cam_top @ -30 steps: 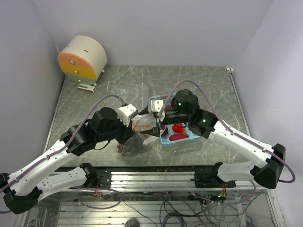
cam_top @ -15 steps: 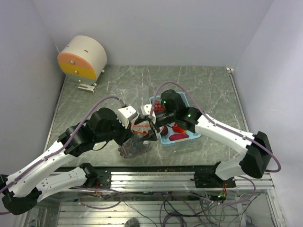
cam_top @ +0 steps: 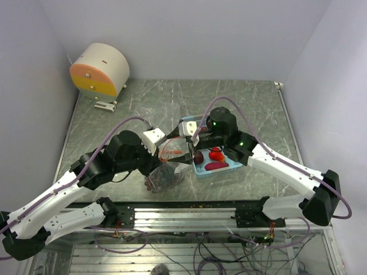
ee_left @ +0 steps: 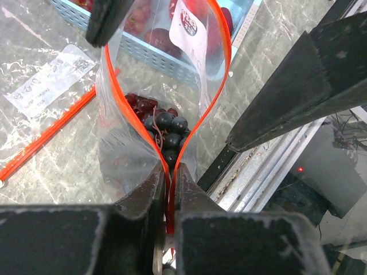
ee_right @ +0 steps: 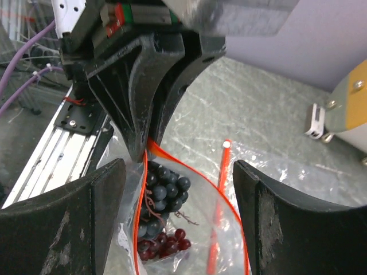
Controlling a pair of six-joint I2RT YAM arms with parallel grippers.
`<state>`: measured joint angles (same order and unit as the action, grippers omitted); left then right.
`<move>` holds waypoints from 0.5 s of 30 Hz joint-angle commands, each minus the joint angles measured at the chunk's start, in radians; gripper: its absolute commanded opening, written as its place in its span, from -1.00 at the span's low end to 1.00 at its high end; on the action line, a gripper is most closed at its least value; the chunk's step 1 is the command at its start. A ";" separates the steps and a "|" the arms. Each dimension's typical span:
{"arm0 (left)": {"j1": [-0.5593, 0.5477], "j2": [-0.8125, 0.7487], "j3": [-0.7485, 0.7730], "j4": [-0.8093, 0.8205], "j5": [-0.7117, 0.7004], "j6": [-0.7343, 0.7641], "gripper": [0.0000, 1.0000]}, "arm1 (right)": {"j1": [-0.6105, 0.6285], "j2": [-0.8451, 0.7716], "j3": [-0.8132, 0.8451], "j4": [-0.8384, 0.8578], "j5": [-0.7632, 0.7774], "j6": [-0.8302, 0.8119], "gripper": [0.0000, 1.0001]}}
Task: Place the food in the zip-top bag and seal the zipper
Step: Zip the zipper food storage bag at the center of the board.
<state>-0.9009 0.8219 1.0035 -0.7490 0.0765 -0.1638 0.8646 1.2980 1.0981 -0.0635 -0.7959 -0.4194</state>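
Observation:
My left gripper (ee_left: 170, 172) is shut on one end of the orange-red zipper (ee_left: 221, 69) and holds the clear zip-top bag (cam_top: 163, 175) up with its mouth open. Inside the bag lie a dark grape cluster (ee_right: 163, 192) and a smaller red berry cluster (ee_right: 166, 246). My right gripper (ee_right: 180, 217) is open and empty, just above the bag's mouth, with one finger on each side. More food stays in the light blue tray (cam_top: 232, 164): a round red fruit (cam_top: 216, 154) and dark red pieces (cam_top: 217, 166). The left fingers (ee_right: 149, 97) show pinching the strip in the right wrist view.
A second clear bag with its own orange strip (ee_left: 49, 134) lies flat on the marble table behind the held bag. A round white and orange device (cam_top: 100, 70) stands at the back left. The metal rail (cam_top: 189, 215) runs along the near table edge.
My right arm swung left over the bag's mouth, then drew back a little to the right. My left gripper has kept its hold on the zipper.

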 commanded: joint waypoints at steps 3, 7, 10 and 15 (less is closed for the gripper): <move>-0.006 -0.009 0.058 0.025 0.037 0.008 -0.86 | -0.003 0.069 0.038 -0.014 -0.056 -0.074 0.51; -0.004 -0.016 0.063 0.015 0.030 0.008 -0.86 | -0.005 0.199 0.164 -0.186 -0.132 -0.168 0.51; -0.004 -0.026 0.064 0.013 0.028 0.008 -0.86 | -0.017 0.238 0.183 -0.238 -0.174 -0.192 0.51; -0.005 -0.028 0.070 0.003 0.010 0.010 -0.86 | -0.052 0.205 0.134 -0.227 -0.204 -0.186 0.48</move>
<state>-0.9009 0.8150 1.0122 -0.7742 0.0803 -0.1638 0.8440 1.5402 1.2499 -0.2485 -0.9390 -0.5716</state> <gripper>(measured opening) 0.143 0.750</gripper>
